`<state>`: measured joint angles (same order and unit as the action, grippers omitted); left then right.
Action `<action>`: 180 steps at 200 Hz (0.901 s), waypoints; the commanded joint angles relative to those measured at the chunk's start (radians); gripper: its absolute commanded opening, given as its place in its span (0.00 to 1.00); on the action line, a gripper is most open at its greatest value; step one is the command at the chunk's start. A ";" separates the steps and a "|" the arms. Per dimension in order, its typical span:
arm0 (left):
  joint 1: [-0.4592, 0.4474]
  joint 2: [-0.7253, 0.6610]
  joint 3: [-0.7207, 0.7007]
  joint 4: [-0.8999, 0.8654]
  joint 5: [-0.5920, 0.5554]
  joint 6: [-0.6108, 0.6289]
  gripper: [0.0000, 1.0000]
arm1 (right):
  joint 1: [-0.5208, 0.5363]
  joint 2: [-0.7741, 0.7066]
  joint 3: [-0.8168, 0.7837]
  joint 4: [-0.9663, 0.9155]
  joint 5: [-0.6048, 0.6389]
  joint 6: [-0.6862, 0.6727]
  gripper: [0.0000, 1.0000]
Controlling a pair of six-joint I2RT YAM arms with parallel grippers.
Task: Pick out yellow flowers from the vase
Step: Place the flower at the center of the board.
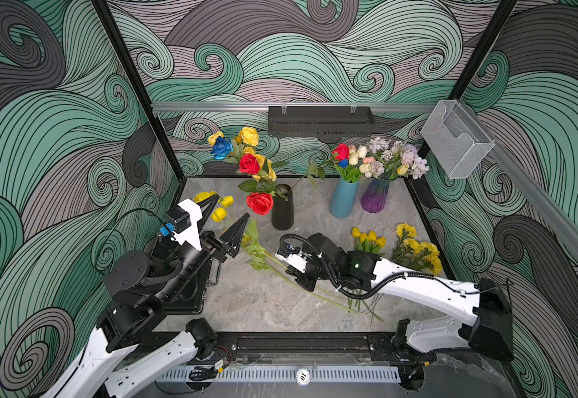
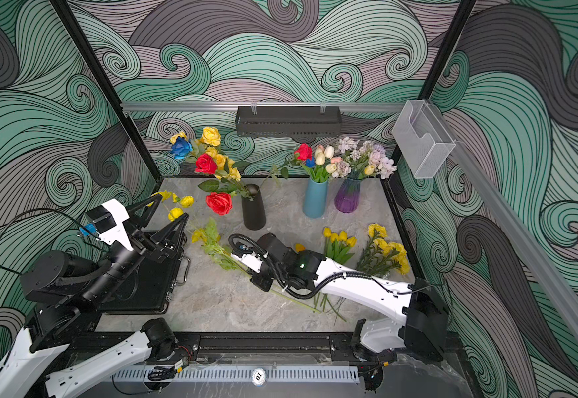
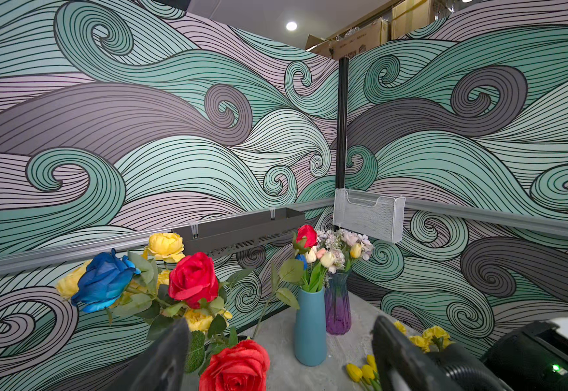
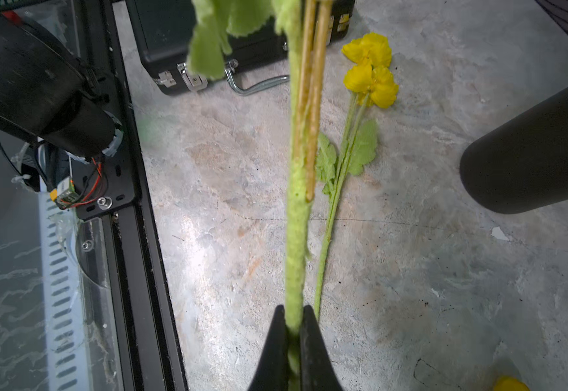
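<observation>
The right tool, near the middle of the grey marble surface, is pressed together on the fuzzy green stem of a yellow spray. The stem slants toward 10 o'clock. Its yellow blooms show between the fingers of the left tool, which is spread wide and holds nothing; I cannot tell whether it touches them.

At 3 o'clock lie bunched yellow tulips and yellow ruffled pom-poms.

At 12 o'clock the black tapered vase holds red roses, a blue rose and yellow roses. Toward 1 o'clock a blue ceramic vase holds a red rose and cream tulips. Just beside it, a purple glass vase holds pale lilac blooms and one yellow bud.
</observation>
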<state>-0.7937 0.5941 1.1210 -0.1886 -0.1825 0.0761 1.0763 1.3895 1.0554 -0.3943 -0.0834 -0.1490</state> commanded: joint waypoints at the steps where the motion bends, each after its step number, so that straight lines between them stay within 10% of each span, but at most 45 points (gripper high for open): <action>1: -0.006 0.018 0.000 0.028 -0.027 0.011 0.84 | 0.003 0.032 0.025 -0.042 0.041 -0.038 0.00; 180: -0.006 0.065 -0.011 0.029 -0.047 0.001 0.85 | -0.094 0.364 0.138 -0.098 0.139 0.051 0.00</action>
<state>-0.7937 0.6544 1.1084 -0.1825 -0.2108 0.0761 0.9852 1.7321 1.1690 -0.4717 0.0441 -0.1081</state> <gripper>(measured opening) 0.850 0.070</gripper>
